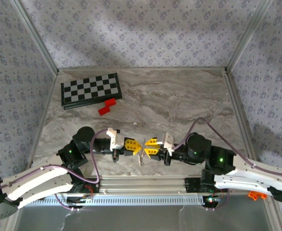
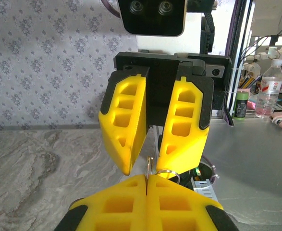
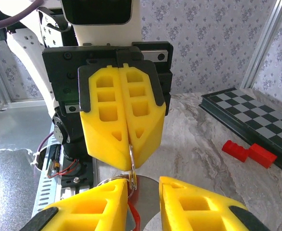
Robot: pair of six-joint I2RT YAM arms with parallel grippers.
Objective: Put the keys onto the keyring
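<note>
Just in front of the arm bases my two yellow-fingered grippers meet tip to tip. The left gripper (image 1: 138, 147) (image 2: 147, 179) is shut on the keyring (image 3: 132, 175), a thin silvery loop standing edge-on in its seam. Opposite it the right gripper (image 1: 146, 148) (image 3: 144, 185) stands open, a finger on either side of the loop. A flat silvery key (image 3: 155, 197) with a red bit at its edge hangs below the loop, between the right fingers. A second wire loop (image 2: 168, 172) curves beside the right gripper's finger.
A black-and-white chessboard (image 1: 90, 90) lies at the back left, with red rectangular blocks (image 1: 107, 107) just in front of it. Aluminium frame posts stand at the table's corners and a perforated rail (image 1: 145, 198) runs along the near edge.
</note>
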